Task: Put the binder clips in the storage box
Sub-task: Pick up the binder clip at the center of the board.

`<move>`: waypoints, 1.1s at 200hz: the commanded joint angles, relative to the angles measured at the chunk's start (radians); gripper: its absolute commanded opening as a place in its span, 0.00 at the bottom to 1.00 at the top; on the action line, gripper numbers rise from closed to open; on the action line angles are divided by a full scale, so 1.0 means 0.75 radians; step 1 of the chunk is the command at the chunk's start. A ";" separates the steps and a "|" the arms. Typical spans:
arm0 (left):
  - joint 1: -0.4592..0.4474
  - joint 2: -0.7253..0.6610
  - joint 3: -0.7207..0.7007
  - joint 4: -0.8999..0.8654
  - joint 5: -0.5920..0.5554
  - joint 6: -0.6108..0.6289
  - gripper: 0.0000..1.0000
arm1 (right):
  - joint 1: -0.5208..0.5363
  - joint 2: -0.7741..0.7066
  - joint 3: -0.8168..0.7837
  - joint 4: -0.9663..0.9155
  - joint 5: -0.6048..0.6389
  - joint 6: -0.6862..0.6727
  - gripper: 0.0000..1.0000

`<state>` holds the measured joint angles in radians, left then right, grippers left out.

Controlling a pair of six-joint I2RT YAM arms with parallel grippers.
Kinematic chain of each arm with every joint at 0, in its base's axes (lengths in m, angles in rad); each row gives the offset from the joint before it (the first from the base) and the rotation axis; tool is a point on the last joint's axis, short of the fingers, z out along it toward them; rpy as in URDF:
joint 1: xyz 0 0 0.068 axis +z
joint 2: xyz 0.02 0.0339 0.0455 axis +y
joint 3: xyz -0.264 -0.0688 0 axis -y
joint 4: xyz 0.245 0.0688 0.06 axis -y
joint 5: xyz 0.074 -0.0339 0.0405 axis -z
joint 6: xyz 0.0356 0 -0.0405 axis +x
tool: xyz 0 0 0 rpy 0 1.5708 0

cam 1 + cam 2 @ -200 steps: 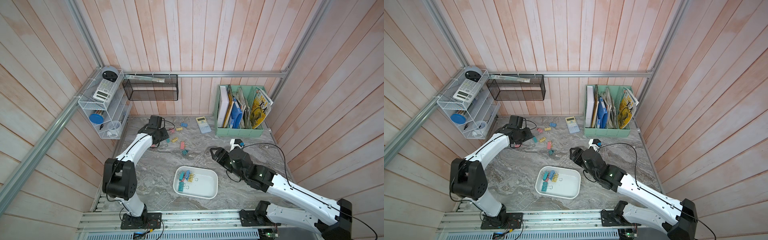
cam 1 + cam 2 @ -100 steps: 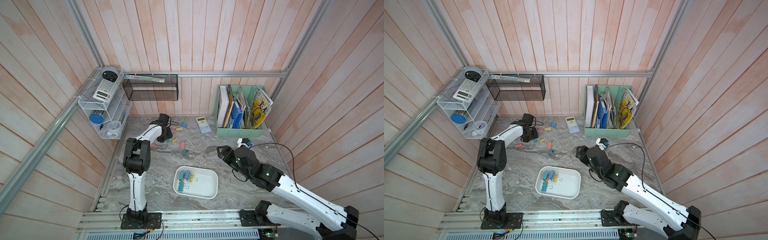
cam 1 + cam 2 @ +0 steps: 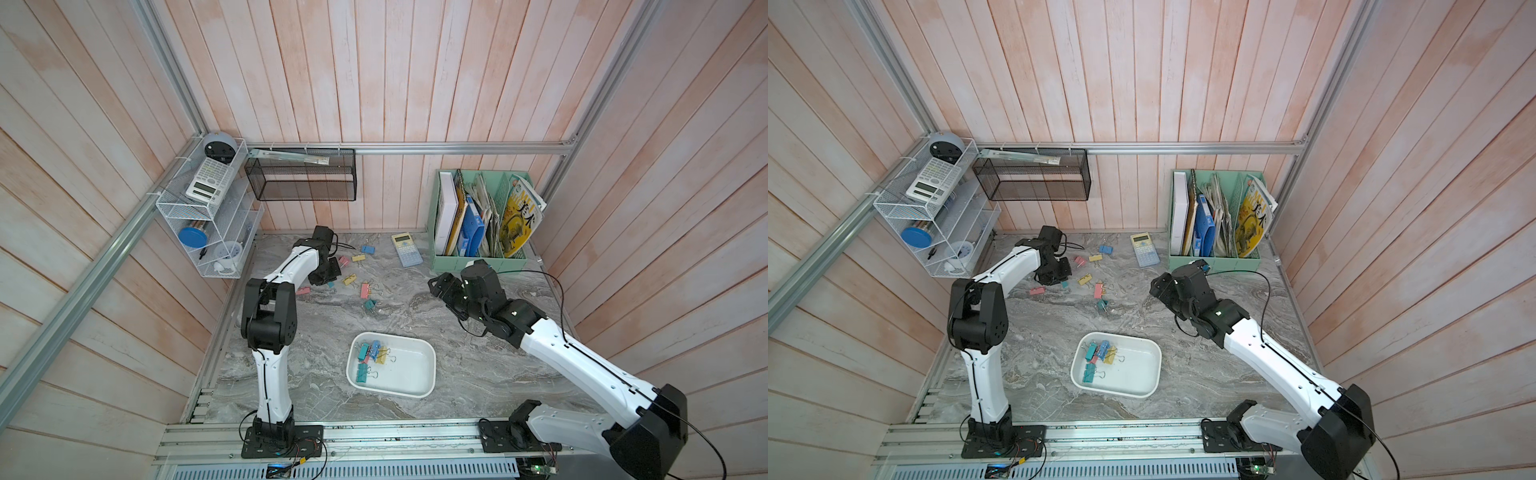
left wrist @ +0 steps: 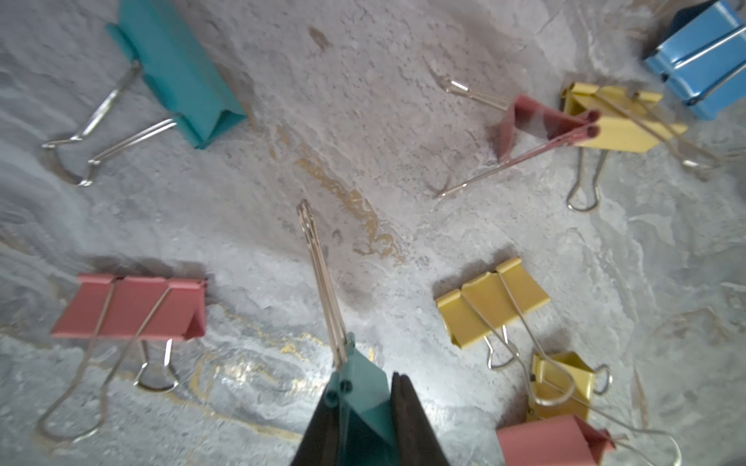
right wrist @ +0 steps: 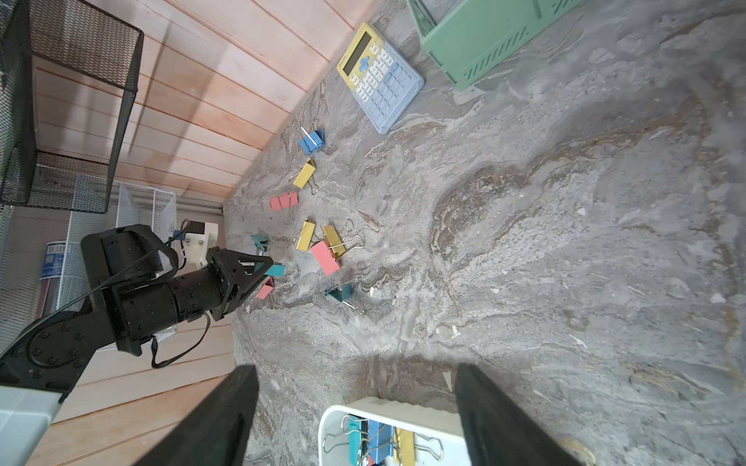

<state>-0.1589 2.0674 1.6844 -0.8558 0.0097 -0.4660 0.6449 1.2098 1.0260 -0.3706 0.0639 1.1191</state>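
My left gripper (image 4: 363, 389) is shut on a teal binder clip (image 4: 361, 373) low over the marble table, and the clip's silver handles stick out ahead. In both top views that gripper (image 3: 328, 276) (image 3: 1059, 277) sits at the back left among loose binder clips: pink (image 3: 302, 291), yellow (image 3: 349, 279), pink (image 3: 365, 289), teal (image 3: 369, 305), blue (image 3: 367, 249). The white storage box (image 3: 428, 365) (image 5: 335, 415) lies near the front and holds several clips (image 3: 370, 357). My right gripper (image 5: 355, 375) (image 3: 440, 286) hovers open and holds nothing, right of the loose clips and behind the box.
A yellow-blue calculator (image 3: 406, 249) lies at the back. A mint-green file holder (image 3: 478, 264) with books stands at the back right. A black mesh basket (image 3: 303, 183) hangs on the back wall. A white wire shelf (image 3: 208, 232) is fixed to the left wall.
My left gripper came down among the loose clips and closed on the teal clip. The right arm drifted slightly right and back, still open.
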 commanded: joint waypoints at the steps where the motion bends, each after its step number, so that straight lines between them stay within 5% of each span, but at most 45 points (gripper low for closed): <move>1: 0.020 -0.138 -0.046 -0.077 0.122 0.047 0.10 | -0.025 0.062 0.087 0.020 -0.160 -0.091 0.83; 33: -0.012 -0.367 -0.097 -0.167 0.645 0.069 0.11 | -0.175 0.223 0.206 0.002 -0.547 -0.216 0.77; 56: -0.156 -0.559 -0.141 -0.147 0.997 0.082 0.13 | -0.272 0.303 0.303 -0.058 -0.798 -0.336 0.73; 86: -0.344 -0.732 -0.344 0.334 1.323 -0.230 0.16 | -0.351 0.326 0.302 0.129 -1.115 -0.287 0.73; 120: -0.392 -0.803 -0.637 1.586 1.445 -1.061 0.16 | -0.392 0.276 0.140 0.773 -1.261 0.176 0.76; 158: -0.394 -0.663 -0.619 2.269 1.527 -1.610 0.16 | -0.390 0.230 0.013 1.168 -1.220 0.496 0.78; 186: -0.394 -0.574 -0.602 2.579 1.548 -1.893 0.16 | -0.392 0.218 -0.058 1.354 -1.153 0.622 0.71; 220: -0.395 -0.584 -0.622 2.623 1.543 -1.932 0.16 | -0.394 0.213 -0.056 1.417 -1.079 0.654 0.58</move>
<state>-0.4545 1.6444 1.2110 0.9237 1.1389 -1.8076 0.3523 1.3880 0.9905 0.5716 -0.7898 1.5448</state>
